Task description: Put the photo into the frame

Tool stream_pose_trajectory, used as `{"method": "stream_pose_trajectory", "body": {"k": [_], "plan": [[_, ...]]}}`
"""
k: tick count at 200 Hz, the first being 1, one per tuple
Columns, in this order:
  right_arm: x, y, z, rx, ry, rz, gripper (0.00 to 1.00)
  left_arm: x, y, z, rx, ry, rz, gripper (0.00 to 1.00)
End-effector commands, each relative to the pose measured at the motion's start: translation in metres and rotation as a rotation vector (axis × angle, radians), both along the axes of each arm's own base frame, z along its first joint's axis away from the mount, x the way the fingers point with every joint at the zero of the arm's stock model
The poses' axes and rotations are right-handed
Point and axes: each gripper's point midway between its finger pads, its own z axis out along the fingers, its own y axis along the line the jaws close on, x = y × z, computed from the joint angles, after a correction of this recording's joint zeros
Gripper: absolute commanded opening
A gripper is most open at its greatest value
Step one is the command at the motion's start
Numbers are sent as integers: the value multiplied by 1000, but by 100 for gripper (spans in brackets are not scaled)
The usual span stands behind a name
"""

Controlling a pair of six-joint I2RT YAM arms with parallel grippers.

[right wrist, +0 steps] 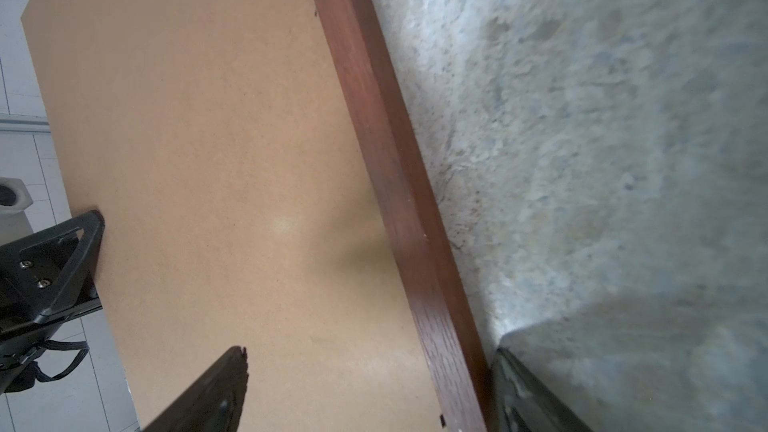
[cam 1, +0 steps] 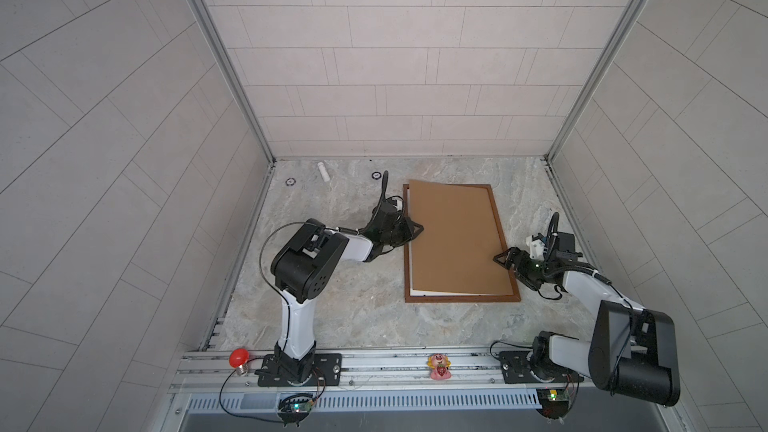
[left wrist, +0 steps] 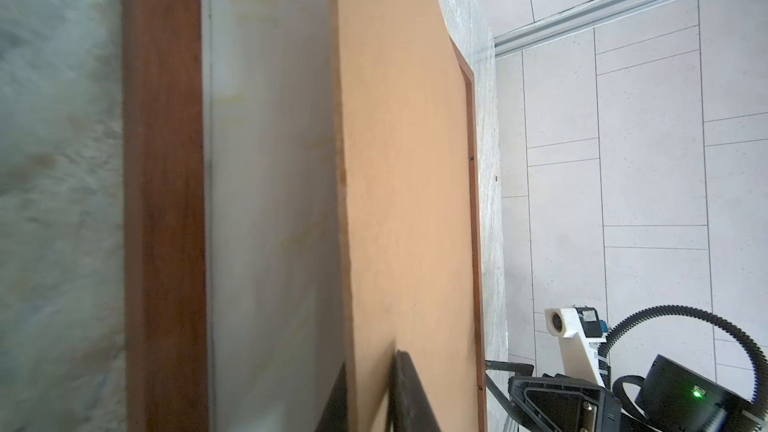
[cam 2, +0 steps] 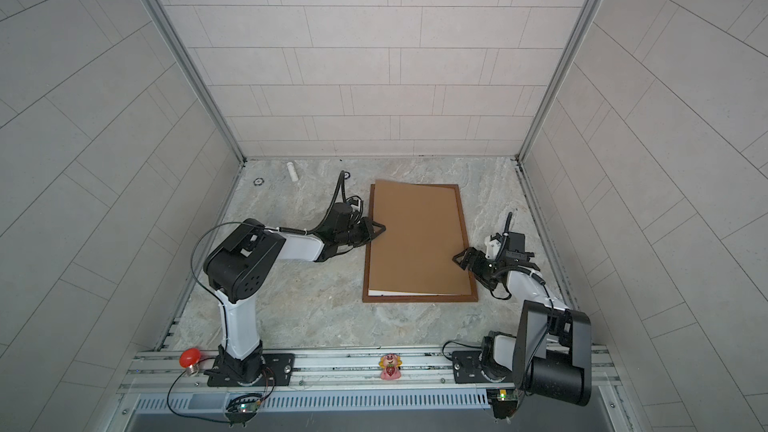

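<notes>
The dark brown wooden frame (cam 1: pixel 461 299) (cam 2: pixel 419 298) lies flat on the marble table. A plain brown backing board (cam 1: pixel 457 238) (cam 2: pixel 419 238) rests skewed over it, with its far corner past the back rail. A white sheet edge (cam 1: pixel 409 272) shows under the board along the left and front. The photo is hidden. My left gripper (cam 1: pixel 417 228) (left wrist: pixel 372 396) is shut on the board's left edge (left wrist: pixel 345 201). My right gripper (cam 1: pixel 500 257) (right wrist: pixel 370 388) is open, with one finger over the board (right wrist: pixel 199 139) and the other outside the frame's right rail (right wrist: pixel 386 139).
A white cylinder (cam 1: pixel 323 171) and two small round discs (cam 1: pixel 289 181) (cam 1: pixel 376 175) lie at the back left of the table. On the front rail sit a red bulb (cam 1: pixel 238 357) and a pink toy (cam 1: pixel 439 365). Tiled walls close in three sides.
</notes>
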Motion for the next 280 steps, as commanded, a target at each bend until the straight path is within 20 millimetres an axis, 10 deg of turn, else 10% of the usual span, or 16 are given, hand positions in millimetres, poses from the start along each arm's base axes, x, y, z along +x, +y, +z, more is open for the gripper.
{"method": "stream_pose_trajectory", "body": {"k": [1, 83, 280], "plan": [[-11, 7, -6, 16, 25, 22, 87, 7, 43, -46, 257, 16, 113, 16], [-11, 14, -1, 48, -13, 28, 87, 2, 45, -37, 322, 38, 65, 46], [-18, 34, -2, 93, -33, 70, 87, -2, 10, -19, 284, 100, 86, 44]]}}
